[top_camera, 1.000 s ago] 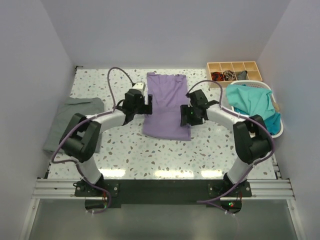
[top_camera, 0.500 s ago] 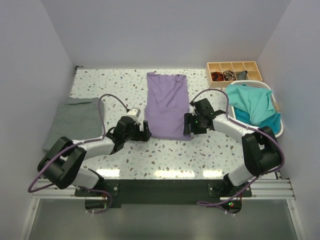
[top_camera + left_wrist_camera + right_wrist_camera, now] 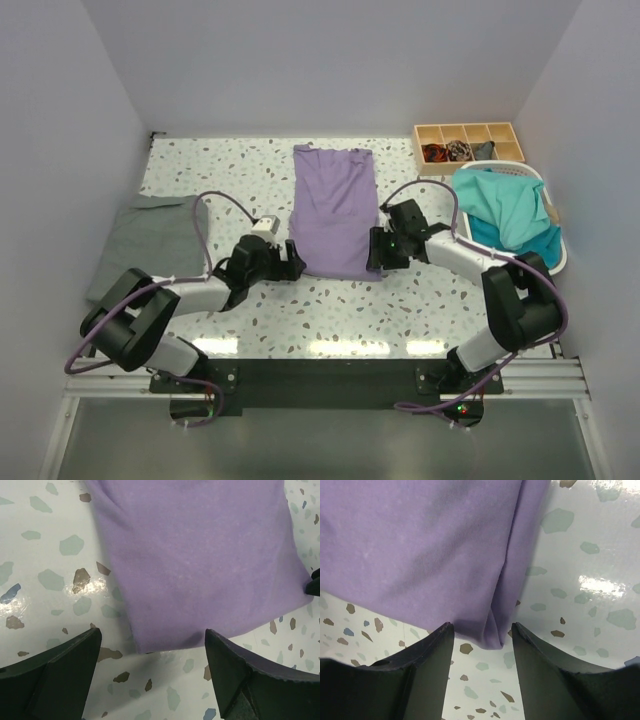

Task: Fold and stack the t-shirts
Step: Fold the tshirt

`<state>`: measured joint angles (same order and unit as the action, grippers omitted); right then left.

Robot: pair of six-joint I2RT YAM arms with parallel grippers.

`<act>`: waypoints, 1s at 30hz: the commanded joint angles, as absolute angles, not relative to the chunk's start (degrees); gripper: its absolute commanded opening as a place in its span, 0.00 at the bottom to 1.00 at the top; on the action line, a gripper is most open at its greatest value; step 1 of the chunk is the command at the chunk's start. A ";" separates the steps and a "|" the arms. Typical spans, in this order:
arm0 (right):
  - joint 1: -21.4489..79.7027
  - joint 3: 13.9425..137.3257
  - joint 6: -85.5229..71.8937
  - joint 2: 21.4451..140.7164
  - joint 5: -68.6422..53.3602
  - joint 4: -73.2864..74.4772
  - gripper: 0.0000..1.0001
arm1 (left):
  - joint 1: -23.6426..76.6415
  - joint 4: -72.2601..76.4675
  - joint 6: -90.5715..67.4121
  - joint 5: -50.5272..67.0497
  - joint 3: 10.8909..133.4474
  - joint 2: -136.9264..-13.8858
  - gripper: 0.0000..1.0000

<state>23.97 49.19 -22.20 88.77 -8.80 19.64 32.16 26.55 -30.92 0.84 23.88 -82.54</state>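
Observation:
A lavender t-shirt (image 3: pixel 332 208) lies as a long folded strip in the middle of the table. My left gripper (image 3: pixel 293 263) sits low at its near left corner, open wide, with the shirt's hem (image 3: pixel 200 555) just ahead of the left gripper (image 3: pixel 152 640). My right gripper (image 3: pixel 375 251) is at the near right corner, open. In its wrist view the shirt's corner (image 3: pixel 497 630) lies between the fingertips of the right gripper (image 3: pixel 482 630), not pinched. A grey t-shirt (image 3: pixel 150 245) lies folded at the left edge. Teal t-shirts (image 3: pixel 505 212) fill the basket.
A white plastic basket (image 3: pixel 500 168) stands at the right edge. Behind it is a wooden compartment tray (image 3: pixel 470 132) with small items. Grey walls close in the table on three sides. The arm bases stand at the near edge.
Both grippers came down from the shirt's sides to its near corners. The left arm drew back low over the table. The right jaws narrowed a little.

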 commanded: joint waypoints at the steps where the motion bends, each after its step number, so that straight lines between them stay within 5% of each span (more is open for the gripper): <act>1: 23.73 49.83 -23.73 89.82 -8.88 16.79 0.54 | 32.26 30.23 -31.02 3.16 27.33 -84.46 0.86; 4: 23.73 49.57 -24.17 89.56 -9.05 16.70 0.49 | 32.43 30.67 -32.52 4.39 26.72 -84.12 0.74; 9: 23.73 48.95 -23.65 89.30 -12.91 15.38 0.19 | 33.75 28.92 -33.84 4.05 25.40 -80.87 0.54; 14: 23.73 49.22 -23.20 89.21 -12.92 15.73 0.01 | 34.45 23.21 -33.14 3.69 26.80 -77.17 0.42; 16: 23.73 49.22 -23.29 88.51 -12.66 15.91 0.00 | 34.72 18.84 -32.70 3.52 28.56 -75.59 0.38; 20: 23.73 49.13 -22.94 87.45 -11.17 17.13 0.00 | 34.98 12.14 -31.99 3.16 31.20 -74.09 0.10; 25: 23.73 48.78 -22.06 86.49 -9.06 18.02 0.00 | 35.24 6.52 -31.99 2.99 31.55 -73.21 0.00; 30: 23.73 48.60 -22.06 86.13 -8.44 18.20 0.02 | 35.51 3.77 -31.90 0.79 29.45 -73.48 0.05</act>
<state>23.94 49.15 -22.90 88.53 -9.98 18.26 35.09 6.92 -32.80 2.76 30.20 -74.35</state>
